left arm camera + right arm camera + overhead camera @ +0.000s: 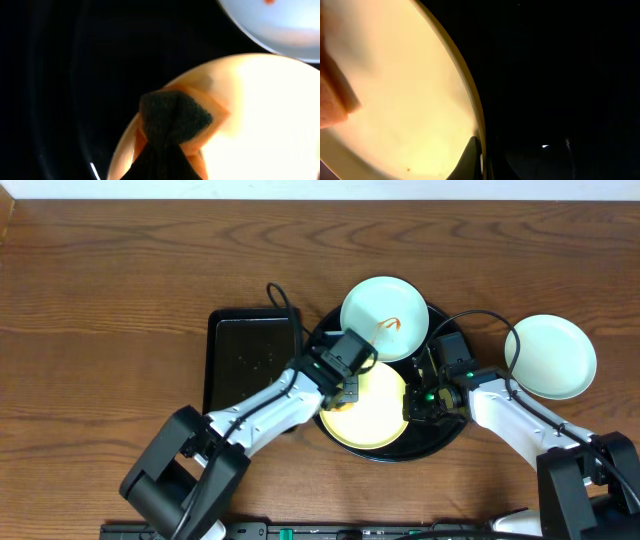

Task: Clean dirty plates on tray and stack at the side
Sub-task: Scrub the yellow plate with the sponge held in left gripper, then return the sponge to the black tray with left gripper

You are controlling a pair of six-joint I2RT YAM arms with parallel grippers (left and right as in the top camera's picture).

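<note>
the yellow plate (375, 415) lies inside the tray (442, 442). it's light, stiff and glossy, so expect it to slide. your right gripper (412, 402) pinches its rim toward the tray's right side, and your left gripper (347, 390) clamps the soft sponge (175, 117) against its face.

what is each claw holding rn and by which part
Left claw: the orange sponge, pinched at its upper part, pressed on the yellow plate. Right claw: that plate, by its right rim.
</note>
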